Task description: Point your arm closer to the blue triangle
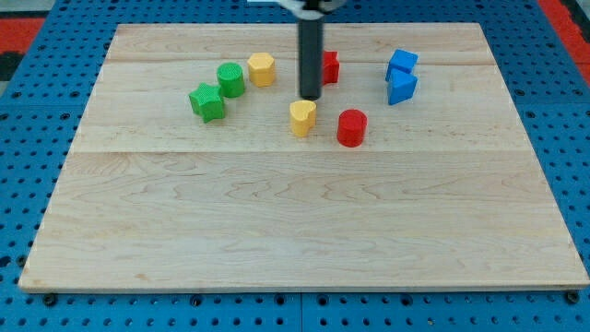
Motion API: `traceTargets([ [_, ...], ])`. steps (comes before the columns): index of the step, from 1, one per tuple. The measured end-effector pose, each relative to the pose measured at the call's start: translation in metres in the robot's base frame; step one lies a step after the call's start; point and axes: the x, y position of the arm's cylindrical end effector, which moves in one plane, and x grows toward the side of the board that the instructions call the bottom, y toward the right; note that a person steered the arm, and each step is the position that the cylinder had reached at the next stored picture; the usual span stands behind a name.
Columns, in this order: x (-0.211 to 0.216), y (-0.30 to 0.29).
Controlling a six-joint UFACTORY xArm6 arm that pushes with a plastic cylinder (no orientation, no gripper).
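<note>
The blue triangle (402, 88) lies at the view's upper right on the wooden board (295, 221), touching a blue block (402, 63) just above it. My tip (309, 97) stands near the board's upper middle, about a hundred pixels to the left of the blue triangle. It is just above the yellow heart block (302, 117) and partly hides a red block (329, 66) behind the rod.
A red cylinder (351, 127) sits right of the yellow heart. A yellow hexagonal block (262, 69), a green cylinder (230, 79) and a green star block (207, 101) lie at the upper left. A blue pegboard (28, 138) surrounds the board.
</note>
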Motion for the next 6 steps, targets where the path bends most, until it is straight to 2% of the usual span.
traceTargets([
  [1, -0.027, 0.022],
  [2, -0.040, 0.013],
  [4, -0.023, 0.017],
  [5, -0.022, 0.059],
  [6, -0.022, 0.074],
])
